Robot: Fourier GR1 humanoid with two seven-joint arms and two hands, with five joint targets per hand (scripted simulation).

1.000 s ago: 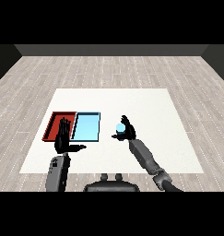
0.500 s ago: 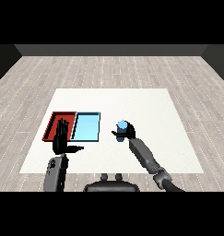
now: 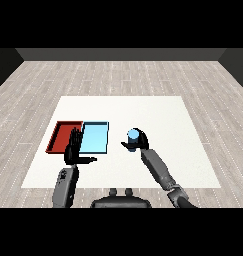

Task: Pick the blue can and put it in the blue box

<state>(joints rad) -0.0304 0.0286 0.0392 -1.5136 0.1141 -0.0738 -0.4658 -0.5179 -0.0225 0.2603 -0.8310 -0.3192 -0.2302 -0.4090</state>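
The small light blue cylindrical can was held upright on or just above the white tabletop, to the right of both trays and clear of them. The robot's black right hand was wrapped around it, its fingers curled round the can's far and right side while the thumb reached across the near side, so that the can's pale blue top showed above the hand. Whether the can's base rested on the tabletop or sat slightly above it was hard to judge from this angle. The grey right forearm ran back from the hand toward the lower right.

The shallow light blue rectangular tray lay near the can on its left, with a strip of bare tabletop between them. The shallow red rectangular tray lay touching the blue tray's left side.

The black left hand was held up at the near edge of the two trays, overlapping the seam between them in the view. Its fingers were straight and slightly spread, pointing away from the robot, with the thumb stuck out to the right; it held nothing. The grey left forearm rose from the lower left.
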